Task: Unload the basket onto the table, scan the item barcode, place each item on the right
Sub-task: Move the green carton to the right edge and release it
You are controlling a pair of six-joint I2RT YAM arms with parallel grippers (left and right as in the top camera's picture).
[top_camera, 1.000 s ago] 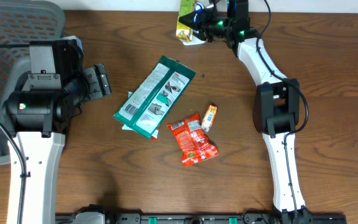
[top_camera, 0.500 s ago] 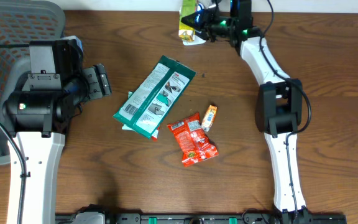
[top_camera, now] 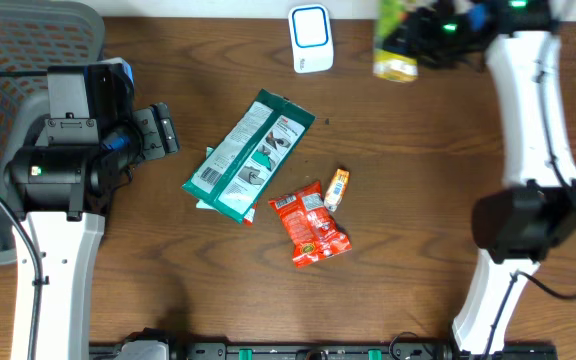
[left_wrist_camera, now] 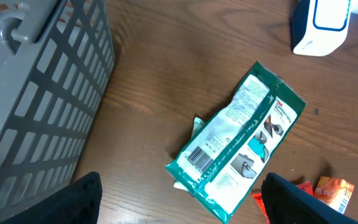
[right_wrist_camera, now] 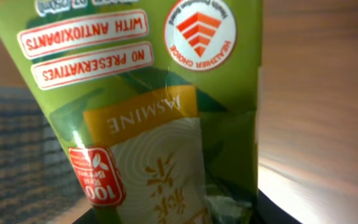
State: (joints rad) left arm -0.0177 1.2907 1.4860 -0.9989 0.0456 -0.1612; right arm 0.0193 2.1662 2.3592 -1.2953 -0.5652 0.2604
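Left hand (top_camera: 165,130) hangs at about 9 o'clock on the brown wooden desk (top_camera: 468,150), with its black fingers (left_wrist_camera: 73,199) spread wide and nothing between them. They face 3 o'clock, toward the loose packets.

Nearest the robot's base, at the middle of the desk, lies a crinkled red foil snack packet (top_camera: 310,225). Touching its far corner at 1 o'clock is a small orange sachet (top_camera: 337,188).

Farther back, at 11 o'clock from the red packet, a long dark green plastic pack with a white printed label (top_camera: 251,155) lies flat and slanted. Its barcode end points to 7 o'clock. A paler green pack (top_camera: 208,158) shows from under its left edge.

At 9 to 10 o'clock, behind the left arm, stands a grey plastic lattice basket (top_camera: 28,50).

At the far edge, at 12 o'clock, a small white scanner with a blue-outlined face (top_camera: 311,38) stands on the desk.

To its 3 o'clock, and apart from it, the right hand (top_camera: 420,38) is closed on a green and yellow jasmine tea carton (top_camera: 396,45), gripping it from the 3 o'clock side. In the right wrist view the carton (right_wrist_camera: 135,112) fills the frame with its print upside down. It is held clear of the desk.
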